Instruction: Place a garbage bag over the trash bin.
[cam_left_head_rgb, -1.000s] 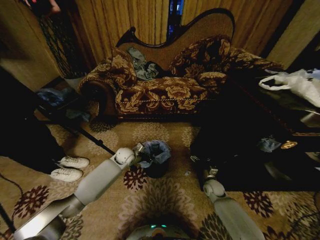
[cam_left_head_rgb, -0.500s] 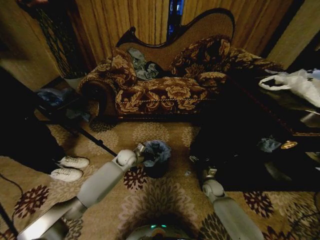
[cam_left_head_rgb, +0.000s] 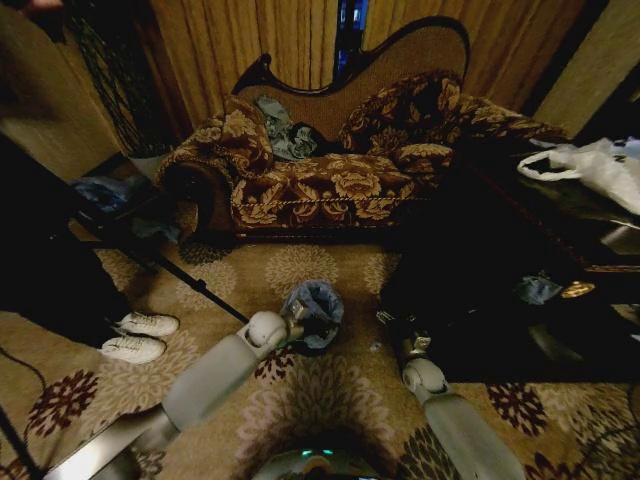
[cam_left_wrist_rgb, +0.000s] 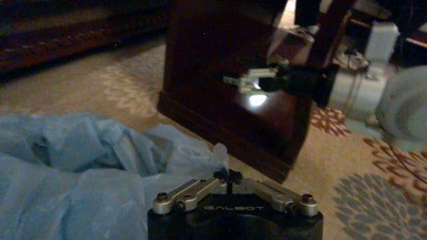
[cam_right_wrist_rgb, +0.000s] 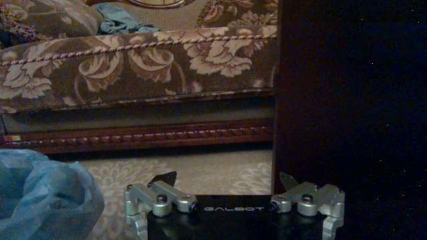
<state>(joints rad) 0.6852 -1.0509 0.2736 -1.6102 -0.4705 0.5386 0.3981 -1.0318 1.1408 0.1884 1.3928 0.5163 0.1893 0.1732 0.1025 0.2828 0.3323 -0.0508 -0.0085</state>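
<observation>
Blue film of the garbage bag (cam_left_head_rgb: 314, 303) drapes the trash bin (cam_left_head_rgb: 318, 340) — your left gripper (cam_left_wrist_rgb: 227, 176) pinches its edge, fingers clenched. Your right gripper (cam_right_wrist_rgb: 228, 183) hangs released near the dark cabinet (cam_right_wrist_rgb: 350, 100).

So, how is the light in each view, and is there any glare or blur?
Head view: dim, the right side almost black, the garbage bag readable. Left wrist view: soft focus, a glare spot on the dark cabinet beside the right gripper. Right wrist view: the cabinet side is pure shadow, the sofa evenly lit.
</observation>
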